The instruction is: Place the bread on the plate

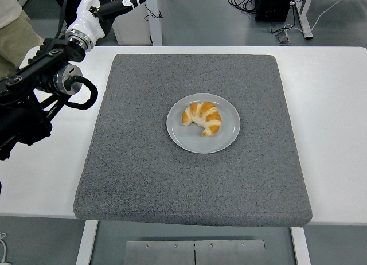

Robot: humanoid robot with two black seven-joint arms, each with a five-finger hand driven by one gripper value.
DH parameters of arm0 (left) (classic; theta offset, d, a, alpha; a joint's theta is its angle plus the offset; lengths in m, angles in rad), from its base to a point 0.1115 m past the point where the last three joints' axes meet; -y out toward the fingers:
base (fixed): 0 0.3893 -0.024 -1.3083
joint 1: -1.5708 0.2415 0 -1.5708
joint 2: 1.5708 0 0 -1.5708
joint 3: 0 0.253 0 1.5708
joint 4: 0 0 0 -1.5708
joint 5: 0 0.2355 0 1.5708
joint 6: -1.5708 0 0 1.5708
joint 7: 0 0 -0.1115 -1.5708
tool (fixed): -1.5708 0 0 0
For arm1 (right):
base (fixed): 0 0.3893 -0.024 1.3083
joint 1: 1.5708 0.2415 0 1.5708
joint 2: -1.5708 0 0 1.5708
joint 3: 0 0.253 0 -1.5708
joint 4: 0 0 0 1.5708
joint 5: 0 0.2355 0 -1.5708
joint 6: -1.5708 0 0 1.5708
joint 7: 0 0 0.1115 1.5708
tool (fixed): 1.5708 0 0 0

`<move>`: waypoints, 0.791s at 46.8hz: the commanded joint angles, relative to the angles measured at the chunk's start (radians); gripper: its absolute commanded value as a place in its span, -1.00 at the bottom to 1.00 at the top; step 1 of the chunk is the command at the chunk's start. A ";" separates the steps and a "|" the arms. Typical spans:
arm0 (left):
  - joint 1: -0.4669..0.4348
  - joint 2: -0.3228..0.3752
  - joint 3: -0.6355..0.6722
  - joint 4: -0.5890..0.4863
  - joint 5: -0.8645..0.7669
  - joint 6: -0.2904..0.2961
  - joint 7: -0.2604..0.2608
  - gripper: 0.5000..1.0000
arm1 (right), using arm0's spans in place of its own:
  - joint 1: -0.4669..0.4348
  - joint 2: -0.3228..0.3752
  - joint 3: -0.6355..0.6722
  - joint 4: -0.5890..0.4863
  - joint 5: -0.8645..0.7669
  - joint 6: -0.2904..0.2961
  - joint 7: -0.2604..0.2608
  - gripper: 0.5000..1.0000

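Note:
A golden croissant [202, 117] lies on a round grey plate [228, 136] in the middle of a grey felt mat [143, 162]. My left arm comes in from the left edge and is raised at the top left. Its hand [117, 2] is up beyond the table's far edge, well away from the plate. Its fingers are spread and hold nothing. My right arm is not in view.
The mat covers most of the white table [332, 133]. A person's clothing [14, 32] shows at the top left corner. White furniture legs [155, 18] and cables on the floor lie behind the table.

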 commanded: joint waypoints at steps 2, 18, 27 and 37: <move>0.016 -0.036 -0.015 0.035 -0.034 -0.017 0.016 0.90 | 0.000 0.000 0.000 0.000 0.000 0.000 0.000 1.00; 0.084 -0.086 -0.053 0.093 -0.158 -0.081 0.045 0.91 | 0.000 0.000 0.000 0.000 0.000 0.000 0.000 1.00; 0.119 -0.089 -0.076 0.083 -0.163 -0.098 0.047 0.91 | 0.000 0.000 0.000 0.000 0.000 0.000 0.000 1.00; 0.176 -0.077 -0.121 0.025 -0.164 -0.095 0.067 0.91 | 0.001 0.000 0.000 0.000 0.000 0.000 0.000 1.00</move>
